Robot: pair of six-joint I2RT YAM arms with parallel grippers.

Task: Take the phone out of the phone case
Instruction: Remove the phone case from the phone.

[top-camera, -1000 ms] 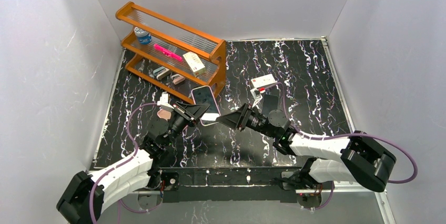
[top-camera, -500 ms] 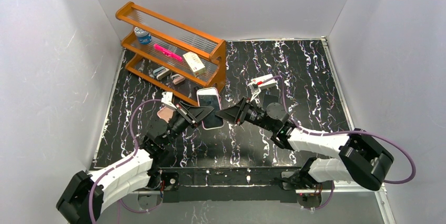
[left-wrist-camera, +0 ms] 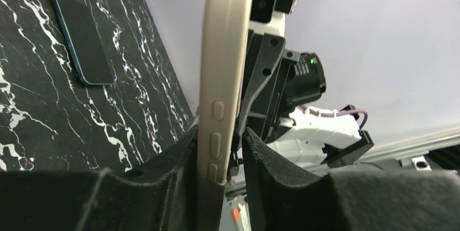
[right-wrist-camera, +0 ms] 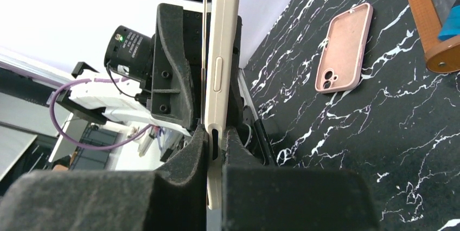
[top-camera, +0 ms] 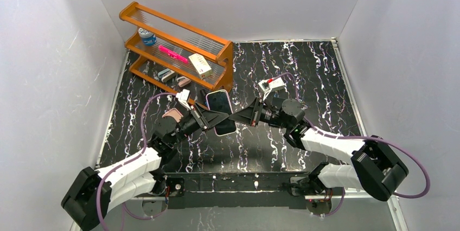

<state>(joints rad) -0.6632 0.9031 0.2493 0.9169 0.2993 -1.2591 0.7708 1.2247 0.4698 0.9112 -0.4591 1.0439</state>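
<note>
The phone (top-camera: 221,110), dark screen up, sits in a cream phone case (left-wrist-camera: 222,79) and is held off the table between both arms. My right gripper (right-wrist-camera: 216,133) is shut on the case's (right-wrist-camera: 223,52) right edge. My left gripper (left-wrist-camera: 219,136) straddles the opposite edge, where the side buttons are. One of its fingers (left-wrist-camera: 179,160) lies against the case and the other stands a little apart, so the jaws are open. From above, the left gripper (top-camera: 211,118) and the right gripper (top-camera: 235,117) face each other across the phone.
An empty pink phone case (right-wrist-camera: 343,48) lies on the black marble table (top-camera: 314,79), left of the held phone. A dark phone (left-wrist-camera: 81,38) lies flat further right. The orange wooden shelf (top-camera: 179,52) with small items stands just behind the grippers.
The phone has shifted slightly right with both arms. My right gripper has closed onto the case's edge. My left jaws have loosened from their grip.
</note>
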